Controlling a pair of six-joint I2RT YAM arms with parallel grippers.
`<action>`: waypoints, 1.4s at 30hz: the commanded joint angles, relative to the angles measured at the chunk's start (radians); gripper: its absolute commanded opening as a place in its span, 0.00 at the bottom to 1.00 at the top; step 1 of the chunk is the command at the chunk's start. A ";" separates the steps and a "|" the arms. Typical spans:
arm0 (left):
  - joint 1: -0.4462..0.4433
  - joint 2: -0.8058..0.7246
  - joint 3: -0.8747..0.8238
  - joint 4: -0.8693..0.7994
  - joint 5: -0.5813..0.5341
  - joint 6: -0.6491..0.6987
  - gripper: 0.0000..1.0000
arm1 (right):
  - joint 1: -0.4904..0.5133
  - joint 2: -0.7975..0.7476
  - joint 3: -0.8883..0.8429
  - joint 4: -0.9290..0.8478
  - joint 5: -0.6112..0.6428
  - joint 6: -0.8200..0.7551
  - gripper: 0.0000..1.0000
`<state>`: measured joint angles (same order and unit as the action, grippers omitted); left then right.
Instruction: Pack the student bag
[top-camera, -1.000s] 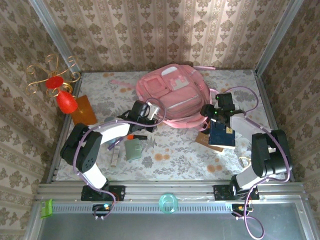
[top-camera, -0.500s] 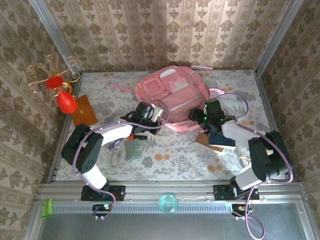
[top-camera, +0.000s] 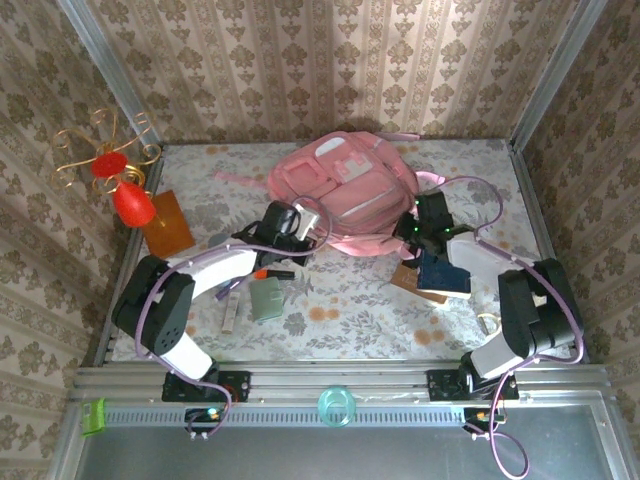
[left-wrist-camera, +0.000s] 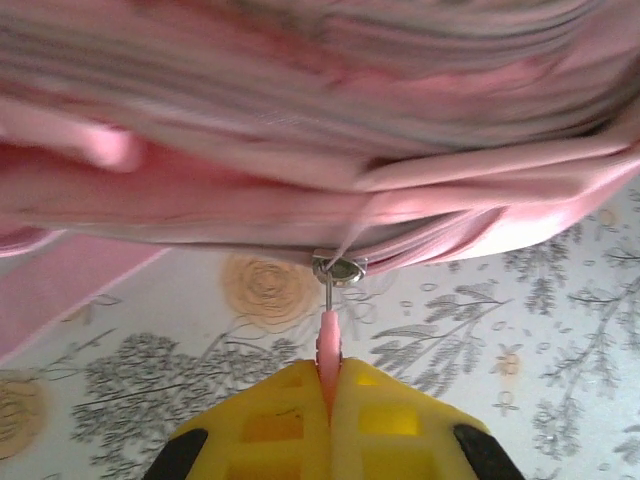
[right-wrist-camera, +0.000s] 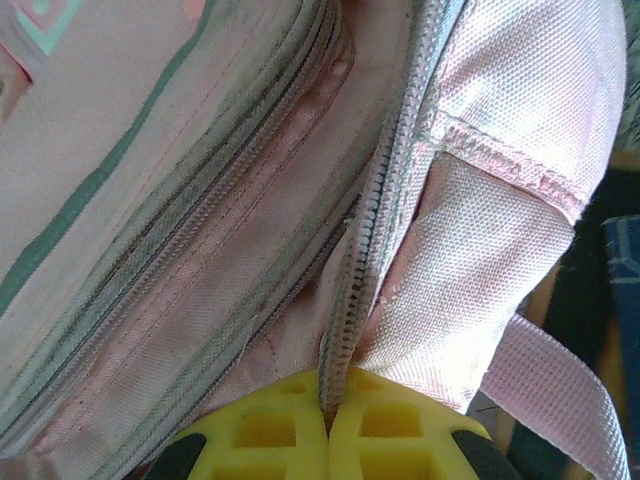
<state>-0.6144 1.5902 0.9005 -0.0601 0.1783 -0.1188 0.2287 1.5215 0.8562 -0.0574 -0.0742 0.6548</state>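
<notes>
The right jaws have just snapped shut on the grey-toothed zip seam (right-wrist-camera: 350, 300) at the right side of the large soft pink fabric backpack (top-camera: 345, 185); the left jaws stay clenched on its small pink zipper pull (left-wrist-camera: 329, 352). With 2 grips set, the bag, lying far-centre on the floral worktop (top-camera: 340, 300), looks ready for unzipping.

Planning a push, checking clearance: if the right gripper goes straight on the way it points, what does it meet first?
The student bag: the right gripper is shut on its zipper seam, with pink fabric directly ahead and no gap.
</notes>
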 joint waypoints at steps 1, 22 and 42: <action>0.062 0.010 0.001 -0.014 -0.065 0.030 0.00 | -0.061 -0.043 0.052 -0.074 -0.022 -0.117 0.00; 0.260 0.117 0.122 -0.049 -0.011 0.058 0.18 | -0.064 -0.040 0.014 0.058 -0.197 -0.012 0.00; -0.097 0.028 0.184 -0.103 0.227 0.355 0.65 | 0.169 -0.094 -0.061 0.151 -0.055 0.022 0.34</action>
<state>-0.6895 1.5688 1.0344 -0.0853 0.3527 0.1062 0.4034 1.4620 0.7780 0.1432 -0.1860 0.7189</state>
